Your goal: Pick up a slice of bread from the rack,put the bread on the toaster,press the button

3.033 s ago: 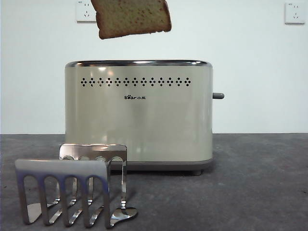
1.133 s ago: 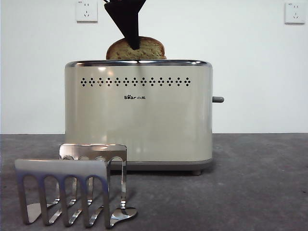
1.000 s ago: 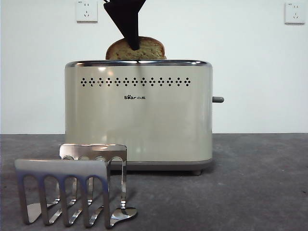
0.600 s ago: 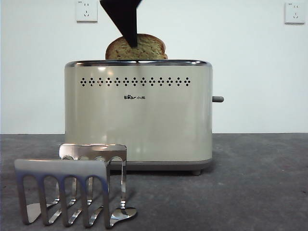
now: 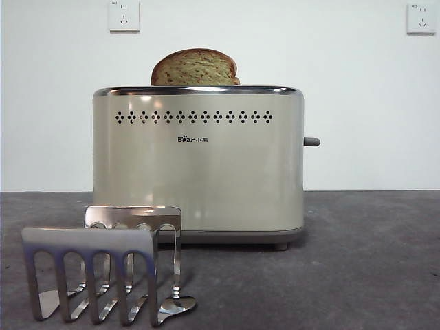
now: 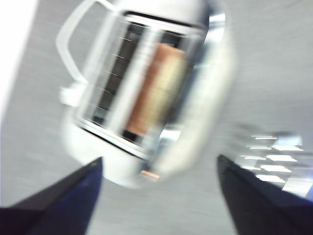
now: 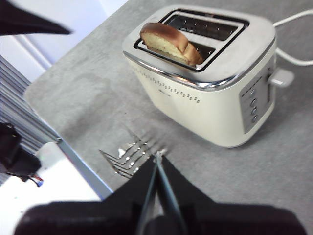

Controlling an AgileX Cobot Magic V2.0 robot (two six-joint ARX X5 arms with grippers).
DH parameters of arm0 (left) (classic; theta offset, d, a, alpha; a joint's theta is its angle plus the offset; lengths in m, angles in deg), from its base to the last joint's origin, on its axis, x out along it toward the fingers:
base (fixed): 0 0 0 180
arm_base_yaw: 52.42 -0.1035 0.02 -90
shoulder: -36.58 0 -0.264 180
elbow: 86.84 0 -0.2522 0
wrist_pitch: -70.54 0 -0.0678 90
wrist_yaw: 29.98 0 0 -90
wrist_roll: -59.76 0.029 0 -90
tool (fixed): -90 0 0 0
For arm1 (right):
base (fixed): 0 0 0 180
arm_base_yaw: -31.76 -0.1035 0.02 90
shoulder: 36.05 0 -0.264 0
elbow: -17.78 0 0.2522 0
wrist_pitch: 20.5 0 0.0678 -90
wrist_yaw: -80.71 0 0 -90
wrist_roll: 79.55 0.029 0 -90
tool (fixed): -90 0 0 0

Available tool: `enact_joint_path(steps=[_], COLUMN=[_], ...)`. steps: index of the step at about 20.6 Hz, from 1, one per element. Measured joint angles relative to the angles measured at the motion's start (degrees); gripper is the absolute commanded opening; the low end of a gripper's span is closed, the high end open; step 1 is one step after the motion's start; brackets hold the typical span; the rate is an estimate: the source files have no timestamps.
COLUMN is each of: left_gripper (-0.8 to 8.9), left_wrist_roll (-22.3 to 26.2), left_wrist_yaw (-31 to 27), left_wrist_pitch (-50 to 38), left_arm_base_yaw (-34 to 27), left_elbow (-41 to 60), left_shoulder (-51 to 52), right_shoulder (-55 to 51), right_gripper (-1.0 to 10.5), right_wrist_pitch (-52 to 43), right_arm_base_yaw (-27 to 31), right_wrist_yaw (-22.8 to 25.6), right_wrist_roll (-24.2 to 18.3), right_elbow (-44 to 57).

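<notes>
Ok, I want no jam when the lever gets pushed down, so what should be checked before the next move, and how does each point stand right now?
1. Bread in a toaster slot: ok, its domed top stands above the rim.
2. Bread free of any hand: ok, the left hand is open above the toaster, nothing between its jaws.
3. Bread upright in the slot: ok, the front view shows it standing straight in the slot.
4. Lever up and unblocked: ok, it sticks out of the toaster's side with nothing on it.
5. Right hand ready: ok, shut, empty, above the rack.
6. Rack out of the way: ok, it stands in front of the toaster.
</notes>
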Motion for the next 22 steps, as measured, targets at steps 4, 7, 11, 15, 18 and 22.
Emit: enact_joint_path(steps=[4,7,11,15,18,22], left_gripper=[-0.03,-0.08,-0.08,-0.08,-0.08,-0.08], left_wrist_roll=[-10.27,-15.67,-19.78,-24.04,-26.56,-28.22], left_wrist_yaw=[7.45,10.67,11.21,11.26,11.69,12.31], left_wrist_pitch=[0.07,0.07,0.07,0.07,0.07,0.07], left_arm_base_yaw=[0.0,0.0,0.0,0.0,0.0,0.11], left_elbow=[0.0,0.0,0.0,0.0,0.07,0.2], left_shoulder=[4.39,7.1,9.88,11.67,13.09,15.87], right_shoulder=[3.3,6.56,11.76,18.67,23.91,31.06], right_gripper=[0.0,0.0,0.0,0.0,-0.1,-0.1], right_wrist_pitch=[-5.86,-13.09,-22.01,-29.2,-32.98,-36.22], right_arm_base_yaw=[0.0,0.0,0.0,0.0,0.0,0.15], right_wrist_yaw=[-0.42,-0.42,-0.48,-2.47,-3.43,-5.73], right_wrist_roll=[5.33,10.67,16.79,22.12,24.94,27.1], right_elbow=[-0.02,-0.02,-0.02,-0.02,-0.02,-0.09])
